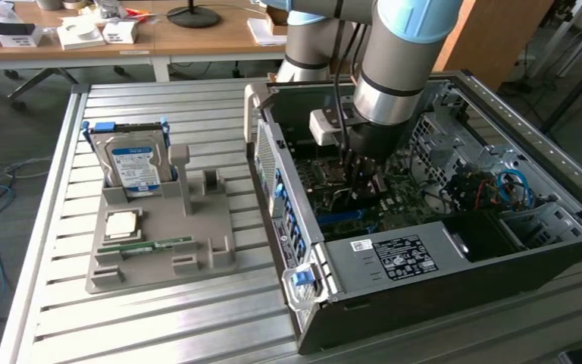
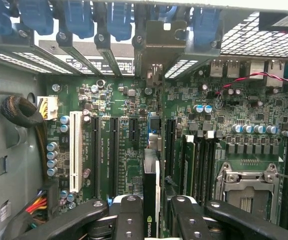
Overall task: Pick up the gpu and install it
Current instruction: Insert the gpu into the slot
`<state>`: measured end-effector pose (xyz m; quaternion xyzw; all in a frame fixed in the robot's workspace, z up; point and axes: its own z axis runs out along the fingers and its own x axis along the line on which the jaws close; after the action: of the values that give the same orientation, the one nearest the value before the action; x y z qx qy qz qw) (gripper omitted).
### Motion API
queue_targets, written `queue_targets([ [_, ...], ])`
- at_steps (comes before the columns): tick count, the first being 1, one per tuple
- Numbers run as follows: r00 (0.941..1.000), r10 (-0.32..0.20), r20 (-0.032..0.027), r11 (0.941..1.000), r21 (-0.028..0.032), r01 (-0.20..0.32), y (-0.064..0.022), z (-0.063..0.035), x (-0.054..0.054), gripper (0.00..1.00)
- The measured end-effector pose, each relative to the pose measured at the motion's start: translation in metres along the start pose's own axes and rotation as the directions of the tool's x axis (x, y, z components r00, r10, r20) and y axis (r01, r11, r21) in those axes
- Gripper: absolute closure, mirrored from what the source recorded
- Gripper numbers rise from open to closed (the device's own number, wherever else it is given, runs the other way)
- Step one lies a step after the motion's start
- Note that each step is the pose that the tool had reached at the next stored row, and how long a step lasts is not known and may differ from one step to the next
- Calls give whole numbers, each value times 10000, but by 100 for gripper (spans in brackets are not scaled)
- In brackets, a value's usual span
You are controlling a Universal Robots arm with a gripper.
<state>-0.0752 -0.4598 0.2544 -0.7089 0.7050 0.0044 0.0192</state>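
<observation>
**Gripper holds the gpu edge-on above the motherboard**

Gripper [image 2: 156, 214] fingers press in from both sides on the gpu [image 2: 149, 192], clamping its flat faces. That grip keeps the thin card upright with its connector edge toward the board.

In the exterior view the computer case [image 1: 453, 303] lies on its side with the panel off, so the arm can reach straight down into it. The grey tray [image 1: 160, 262] sits well apart, on the exterior view's left, carrying the hard drive [image 1: 134, 163] and the RAM stick [image 1: 145, 246].

Inside the case, the motherboard [image 2: 134, 100] faces the wrist camera. The card runs in line with the blue slot [image 2: 154, 127], which looks like the socket it is meant for. Whether its edge already touches that slot cannot be told.
</observation>
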Motion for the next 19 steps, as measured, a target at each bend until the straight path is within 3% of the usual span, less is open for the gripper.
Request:
queue_targets([
  [19,10000,-1,4,10000,0,1,0,16,13,74],
])
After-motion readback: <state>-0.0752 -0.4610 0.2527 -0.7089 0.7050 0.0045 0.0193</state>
